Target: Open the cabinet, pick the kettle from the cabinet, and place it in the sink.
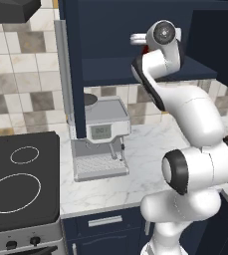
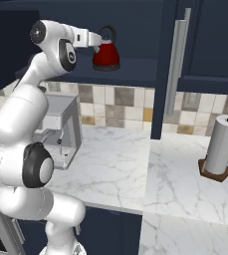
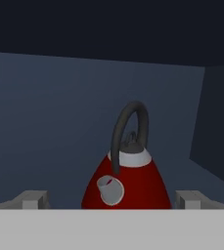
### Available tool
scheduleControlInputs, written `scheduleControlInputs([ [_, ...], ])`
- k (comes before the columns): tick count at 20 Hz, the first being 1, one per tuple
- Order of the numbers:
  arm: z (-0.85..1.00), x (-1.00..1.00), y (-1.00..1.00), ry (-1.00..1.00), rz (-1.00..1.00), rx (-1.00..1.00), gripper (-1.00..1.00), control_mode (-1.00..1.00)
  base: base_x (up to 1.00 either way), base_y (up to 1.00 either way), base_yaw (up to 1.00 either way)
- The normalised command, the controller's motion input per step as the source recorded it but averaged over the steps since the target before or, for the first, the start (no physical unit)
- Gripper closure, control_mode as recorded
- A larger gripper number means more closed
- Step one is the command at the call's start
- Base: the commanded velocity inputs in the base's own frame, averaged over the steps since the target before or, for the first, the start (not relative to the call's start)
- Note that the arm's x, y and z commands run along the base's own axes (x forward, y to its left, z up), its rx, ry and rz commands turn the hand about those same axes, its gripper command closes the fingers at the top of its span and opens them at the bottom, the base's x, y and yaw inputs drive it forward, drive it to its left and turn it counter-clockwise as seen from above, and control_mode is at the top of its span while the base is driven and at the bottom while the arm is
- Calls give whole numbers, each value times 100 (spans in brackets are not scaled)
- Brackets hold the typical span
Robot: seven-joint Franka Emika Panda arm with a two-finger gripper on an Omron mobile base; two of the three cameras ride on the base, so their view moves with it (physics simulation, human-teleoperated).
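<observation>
Kettle (image 2: 106,56) sits upright on the navy shelf (image 2: 135,67) inside the open cabinet (image 1: 110,30), right of the shelf's middle in the right base view, well above the marble tabletop (image 2: 115,164). Red, squat, rounded body, dark band at the bottom, dark arched handle over a small lid knob, pale ring under the knob, short spout facing the hand camera.

Tool (image 2: 96,40) is level with the kettle and just beside it; in the hand view the two fingertips (image 3: 34,200) stand spread wide either side of the red body, nothing between them yet, so released, not gripping.

Risks, as a judgement:
- Body is round and tapers upward, so the fingers could slide up or off if they close high; kettle could pop out and tip.
- Pushing further in before closing could shove the kettle back toward the cabinet wall or knock it over.
- Spout points at the tool, so an off-centre close may catch it and twist the kettle.
- Handle arch is thin and easy to miss.
- Pulling out, the kettle could clip the shelf edge or the open door (image 2: 165,64) with its silver bar handle (image 2: 177,55).
- A drop from here lands on the tabletop near the coffee machine (image 1: 103,134).

Paper towel roll (image 2: 220,144) stands well apart to the right.
</observation>
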Motion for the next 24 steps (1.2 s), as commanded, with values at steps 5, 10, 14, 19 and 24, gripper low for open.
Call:
scheduleControlInputs([
  [5, 0, 24, -11, 0, 0, 0, -100, -100, 0, 0, 0],
  [10, 0, 22, -9, 0, -3, 0, -100, -100, 0, 0, 0],
  [14, -2, 23, -5, 0, -4, 0, -100, -100, 0, 0, 0],
  [19, -4, 22, -8, 0, -3, 0, -100, -100, 0, 0, 0],
  [24, -5, 21, -7, 0, -1, 3, -100, -100, 0, 0, 0],
])
